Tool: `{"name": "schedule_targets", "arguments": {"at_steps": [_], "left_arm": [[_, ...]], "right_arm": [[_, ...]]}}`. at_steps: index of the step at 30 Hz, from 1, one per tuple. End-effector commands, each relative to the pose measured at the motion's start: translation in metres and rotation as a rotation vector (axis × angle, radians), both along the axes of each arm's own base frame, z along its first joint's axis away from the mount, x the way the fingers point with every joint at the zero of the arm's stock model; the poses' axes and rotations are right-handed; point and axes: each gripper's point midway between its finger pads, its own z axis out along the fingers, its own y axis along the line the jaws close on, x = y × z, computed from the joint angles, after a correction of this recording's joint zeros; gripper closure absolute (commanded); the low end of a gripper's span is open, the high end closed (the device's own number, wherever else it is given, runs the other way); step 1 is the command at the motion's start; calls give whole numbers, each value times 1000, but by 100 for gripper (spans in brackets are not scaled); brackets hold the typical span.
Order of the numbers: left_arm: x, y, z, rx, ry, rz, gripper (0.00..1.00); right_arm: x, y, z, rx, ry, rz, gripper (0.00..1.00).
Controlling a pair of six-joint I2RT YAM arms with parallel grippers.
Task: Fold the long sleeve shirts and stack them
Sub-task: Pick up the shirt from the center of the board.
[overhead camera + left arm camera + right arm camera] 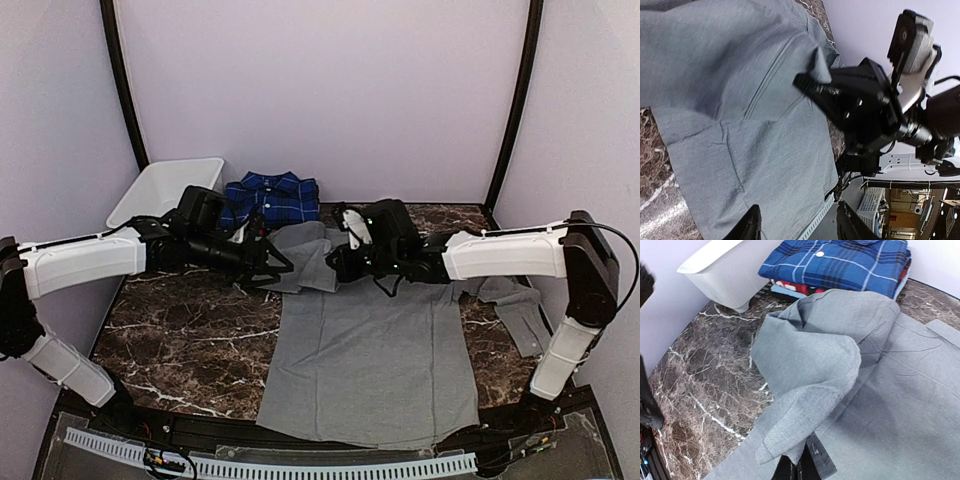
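Note:
A light grey long sleeve shirt (pixel 370 360) lies spread flat on the marble table. Its left sleeve (pixel 810 365) is lifted and folded over toward the body. My right gripper (pixel 799 466) is shut on that sleeve's cuff, near the collar area (pixel 335 262). Just left of it, my left gripper (pixel 280 266) hovers over the shirt, open, nothing between its fingers (pixel 751 227). At the back lies a folded dark blue plaid shirt (pixel 840 262), stacked on another with red and white edges (pixel 787 288).
A white plastic basket (pixel 165 188) stands at the back left, beside the folded stack. The grey shirt's other sleeve (pixel 515 310) trails near the table's right edge. Bare marble (pixel 190 330) shows left of the shirt.

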Motion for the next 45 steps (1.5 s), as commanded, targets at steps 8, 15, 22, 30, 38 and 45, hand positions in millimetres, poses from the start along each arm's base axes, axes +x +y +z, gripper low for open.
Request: {"name": "schedule_targets", "arguments": {"at_steps": [8, 15, 22, 30, 38, 45], "left_arm": [[-110, 54, -99, 268, 165, 16, 55], [-168, 66, -135, 372, 220, 24, 60], [-200, 61, -156, 492, 194, -10, 65], [-196, 46, -166, 706, 89, 2, 70], [-192, 48, -170, 849, 23, 42, 75], [-199, 52, -175, 863, 43, 32, 74]], "right_arm": [[23, -10, 38, 3, -17, -17, 100], [23, -12, 55, 8, -39, -11, 100], [19, -19, 71, 34, -54, -27, 100], [9, -25, 88, 70, -46, -23, 100], [3, -30, 92, 76, -40, -19, 100], [1, -33, 93, 83, -40, -26, 100]]}}
